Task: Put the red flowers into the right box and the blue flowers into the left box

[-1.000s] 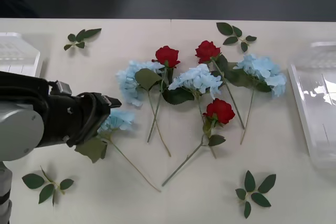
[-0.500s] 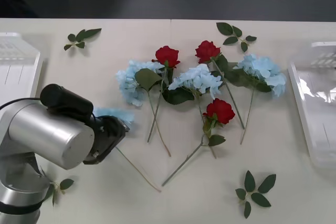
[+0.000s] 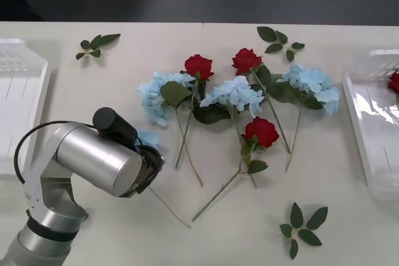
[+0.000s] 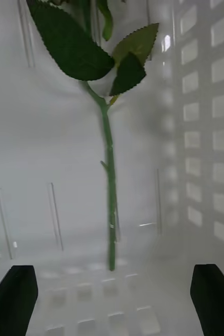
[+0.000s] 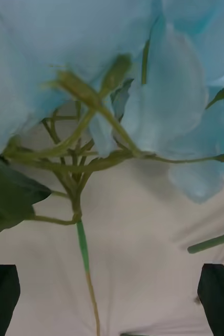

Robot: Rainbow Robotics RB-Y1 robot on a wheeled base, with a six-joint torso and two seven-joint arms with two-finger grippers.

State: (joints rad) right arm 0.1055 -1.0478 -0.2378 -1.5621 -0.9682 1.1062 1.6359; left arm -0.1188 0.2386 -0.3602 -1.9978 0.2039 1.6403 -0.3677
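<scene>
**A:** Look at the left jaws (image 5: 112, 299). They're spread wide, one finger at each side, nothing between them yet, and the thin stem of a blue flower (image 5: 85, 157) runs right down the middle of the gap.

**B:** So they sit directly over it. And the right jaws (image 4: 112, 296)?

**A:** Also spread apart, gripping nothing. They hang over the right box (image 3: 374, 154), where a red flower (image 4: 109, 199) lies loose on the white floor, its stem running straight away from the jaws up to the leaves.

**B:** The blue one, which way does it lie?

**A:** Head toward the far side of the desk (image 3: 349, 228), stem trailing back toward the robot and slanting to its right. The left arm covers most of the bloom.

**B:** What worries you?

**A:** The stem is thin and flat on the desk. I'd guess the fingers could close above it, or catch a side sprig so the flower swings. The other blue flowers (image 3: 234, 95) and red flowers (image 3: 260, 132) lie tangled nearby, so a sloppy lift could drag a neighbour. The left box (image 3: 19, 110) waits just to the left.
</scene>
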